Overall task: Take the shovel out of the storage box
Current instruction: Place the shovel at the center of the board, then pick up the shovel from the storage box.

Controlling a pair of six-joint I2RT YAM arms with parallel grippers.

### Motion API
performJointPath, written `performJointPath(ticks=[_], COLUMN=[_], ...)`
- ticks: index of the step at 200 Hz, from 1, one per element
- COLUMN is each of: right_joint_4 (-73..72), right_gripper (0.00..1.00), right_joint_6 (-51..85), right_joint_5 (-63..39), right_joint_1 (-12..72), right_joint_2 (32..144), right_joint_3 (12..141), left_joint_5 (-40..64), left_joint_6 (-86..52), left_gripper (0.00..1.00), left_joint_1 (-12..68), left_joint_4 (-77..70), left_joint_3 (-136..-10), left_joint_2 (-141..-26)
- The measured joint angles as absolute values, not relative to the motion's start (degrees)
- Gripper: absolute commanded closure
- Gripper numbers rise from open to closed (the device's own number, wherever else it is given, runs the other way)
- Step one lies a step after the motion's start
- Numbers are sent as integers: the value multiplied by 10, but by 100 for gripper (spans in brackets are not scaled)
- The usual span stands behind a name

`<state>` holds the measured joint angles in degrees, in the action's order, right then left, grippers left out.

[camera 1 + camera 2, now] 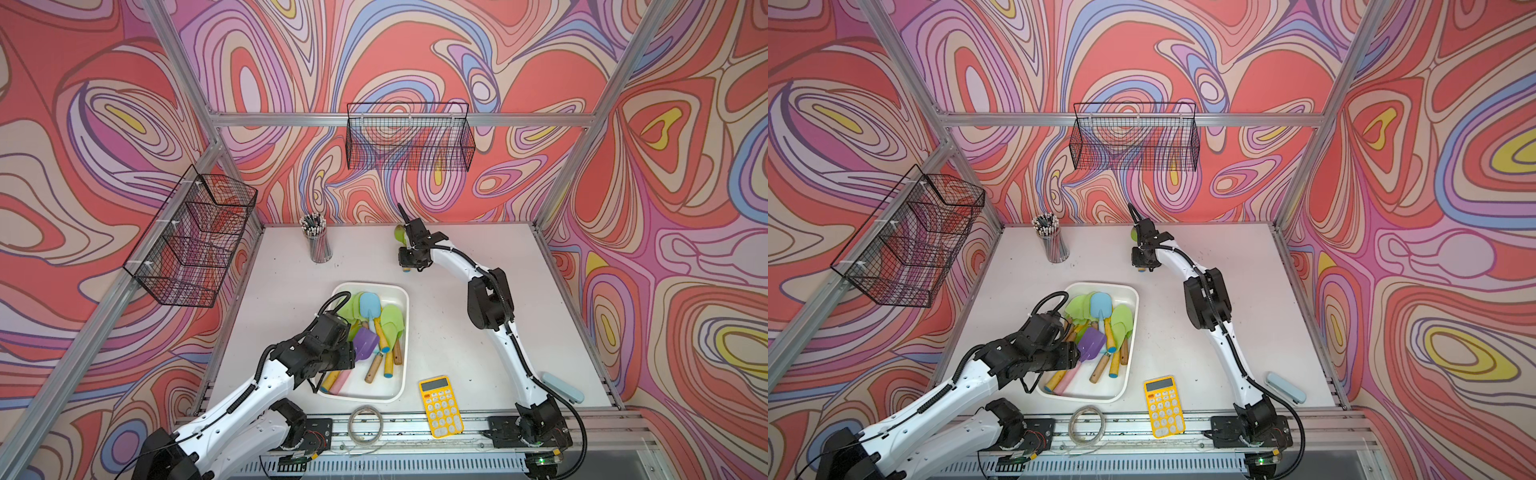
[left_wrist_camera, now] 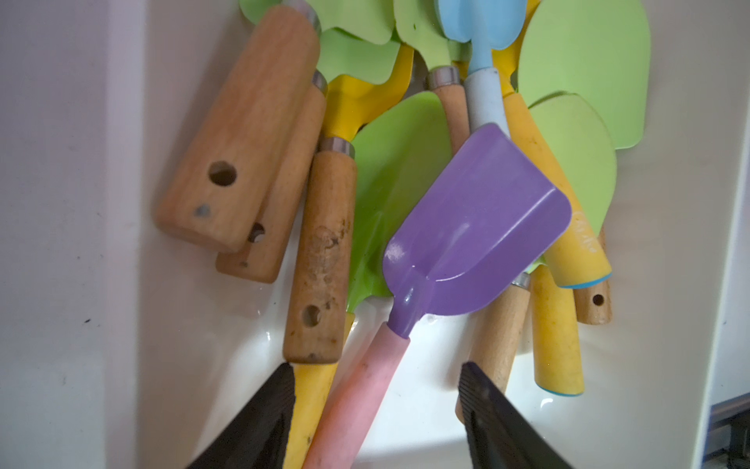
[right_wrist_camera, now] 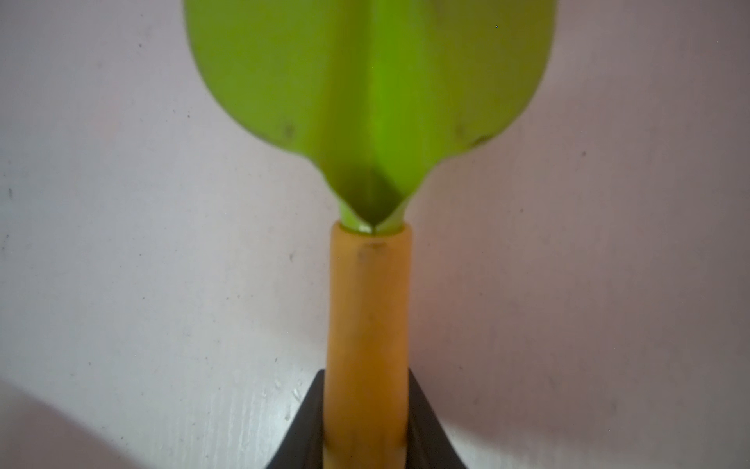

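Seemingly low, right arm [image 1: 494, 307] (shovel [image 3: 367, 292] in gripper [image 3: 365, 379]).

Swirl-patterned walls [image 1: 415, 41], aluminium frame [image 1: 291, 119], white tabletop [image 1: 449, 353], black wire baskets [image 1: 409, 141]

We're seeing bright, even top views, edges bowed; right wrist view's dim, its green shovel [image 3: 369, 93] kinda soft.

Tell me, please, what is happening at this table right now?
The right arm has its jaws shut on the yellow handle of a green shovel, out of the white tray, at the far end of the table. The left arm reaches into the tray, its jaws open on either side of the pink handle of a purple shovel, not yet gripping. Several more shovels lie piled in the tray.
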<state>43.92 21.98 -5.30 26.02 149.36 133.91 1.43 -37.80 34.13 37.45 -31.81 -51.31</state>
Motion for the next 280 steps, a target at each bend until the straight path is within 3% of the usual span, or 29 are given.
performJointPath(ticks=[70, 108, 141, 206, 227, 280], right_joint_4=[430, 419, 419, 390, 377, 374], right_gripper=[68, 66, 60, 59, 59, 59], right_joint_6=[222, 222, 219, 215, 215, 209], right_joint_5=[-65, -87, -63, -40, -40, -38], right_joint_1=[264, 268, 273, 273, 273, 273], right_joint_2=[1493, 1469, 1404, 1215, 1178, 1165], right_joint_3=[1336, 1294, 1216, 1105, 1071, 1018], left_joint_5=[13, 10, -1, -32, -35, -48], left_joint_6=[-378, -380, -385, -412, -421, -443], left_gripper=[33, 40, 41, 41, 52, 56], left_joint_1=[342, 351, 391, 450, 455, 485], left_joint_4=[374, 373, 373, 369, 370, 388], left_joint_3=[-316, -310, -307, -284, -283, -276], left_joint_2=[-514, -519, -523, -564, -575, -568])
